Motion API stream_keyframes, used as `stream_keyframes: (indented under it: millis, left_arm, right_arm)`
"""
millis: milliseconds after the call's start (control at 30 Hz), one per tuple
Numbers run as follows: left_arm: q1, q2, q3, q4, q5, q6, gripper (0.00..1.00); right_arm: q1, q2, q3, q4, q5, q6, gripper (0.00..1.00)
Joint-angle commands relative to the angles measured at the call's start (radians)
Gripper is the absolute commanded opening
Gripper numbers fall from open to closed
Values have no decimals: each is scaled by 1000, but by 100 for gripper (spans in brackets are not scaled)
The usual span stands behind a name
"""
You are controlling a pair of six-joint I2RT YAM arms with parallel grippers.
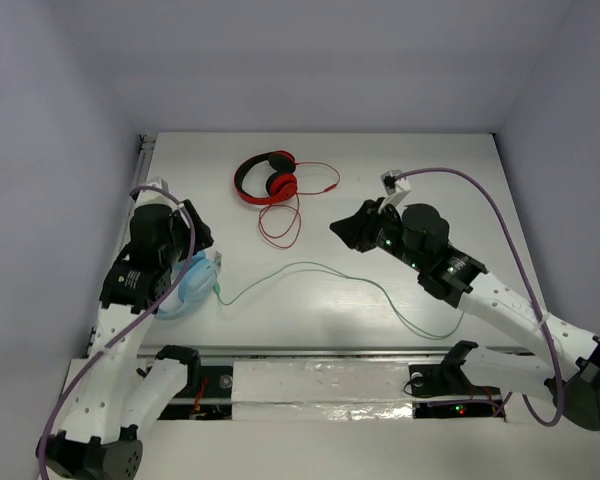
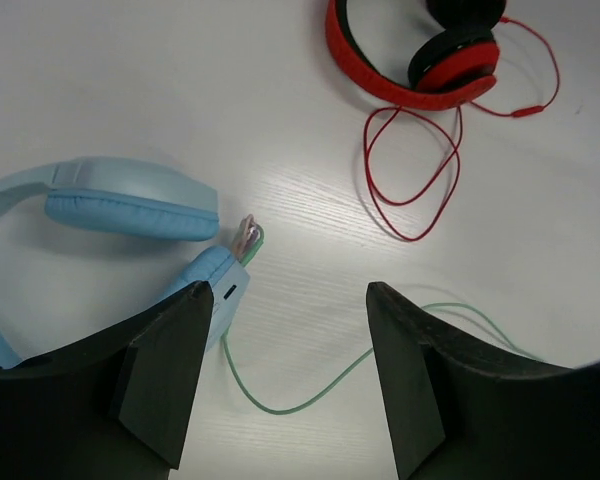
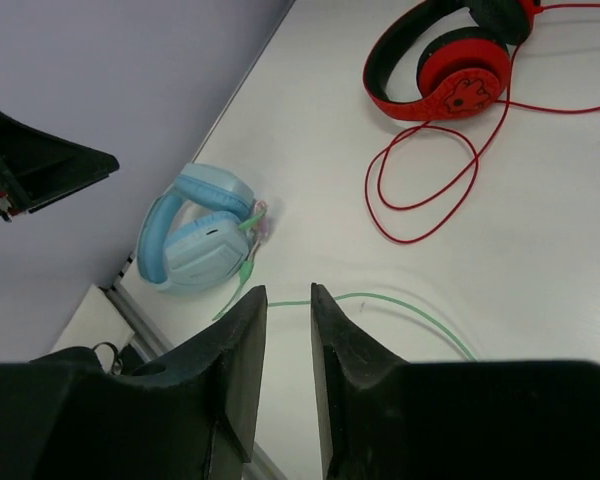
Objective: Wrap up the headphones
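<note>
L gripper [image 2: 285, 300], jaws spread, empty, hovers just beside light-blue padded over-ear headphones [image 2: 130, 200] at white table's [image 1: 430, 180] left edge. Their thin green cable [image 2: 300, 400] trails rightward toward R gripper [image 3: 288, 300], jaws nearly together, pinching nothing. L arm nearer the cups.

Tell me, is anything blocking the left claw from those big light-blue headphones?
Nothing visible does. The open left claw hangs beside the large light-blue padded over-ear headphones, only white tabletop between; the smaller red-and-black headphones lie farther off.
</note>
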Motion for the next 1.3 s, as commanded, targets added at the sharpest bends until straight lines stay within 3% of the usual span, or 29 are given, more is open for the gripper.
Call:
stream_keyframes:
  millis: [0, 167, 200, 267, 300, 367, 400, 467, 667, 800, 1033, 1267]
  left_arm:
    - [1, 25, 18, -21, -12, -49, 61]
    - [1, 27, 75, 100, 24, -81, 56]
    - [1, 24, 83, 123, 37, -83, 54]
    - [1, 12, 99, 182, 70, -86, 50]
    - [1, 7, 103, 196, 81, -80, 41]
    - [1, -13, 101, 232, 112, -67, 35]
    - [1, -19, 101, 237, 113, -60, 15]
    - [1, -39, 107, 234, 98, -37, 0]
    - [1, -136, 109, 248, 34, 3, 0]
    - [1, -174, 132, 220, -18, 39, 0]
    - [1, -304, 158, 281, 54, 29, 2]
    - [1, -410, 58, 378, 124, 14, 11]
  right_arm:
    - [11, -2, -1, 68, -16, -43, 31]
    - [45, 61, -1, 101, -74, -51, 36]
    - [54, 72, 2, 104, -74, -55, 30]
    - [85, 104, 16, 102, -93, -72, 10]
    - [94, 112, 19, 108, -100, -77, 0]
    - [113, 136, 28, 116, -116, -89, 0]
    - [129, 144, 36, 116, -111, -92, 0]
    - [149, 178, 65, 110, -88, -95, 0]
    - [217, 345, 220, 90, -61, -103, 0]
    - [306, 559, 385, 73, -13, -121, 0]
    - [366, 915, 756, -19, 2, -166, 1]
    - [366, 1231, 1181, -172, -13, -202, 28]
